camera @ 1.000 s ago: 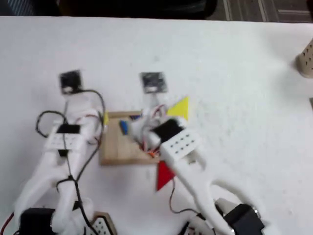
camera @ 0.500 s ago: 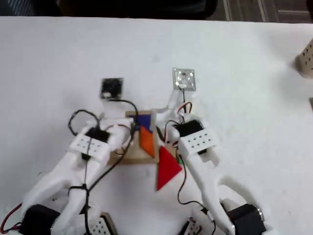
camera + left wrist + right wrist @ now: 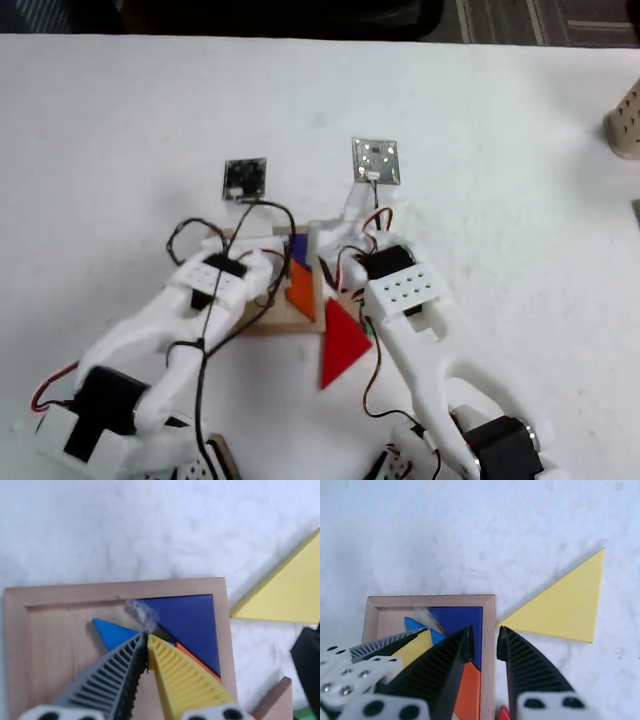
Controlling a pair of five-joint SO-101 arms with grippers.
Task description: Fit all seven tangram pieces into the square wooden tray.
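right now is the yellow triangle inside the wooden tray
No, the yellow triangle lies flat on the white table, outside the rim of the wooden tray.

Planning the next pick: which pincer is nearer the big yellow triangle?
Right. The right pincer straddles the rim of the tray, just beside the yellow triangle; the left pincer sits inside the tray, over the light blue piece.
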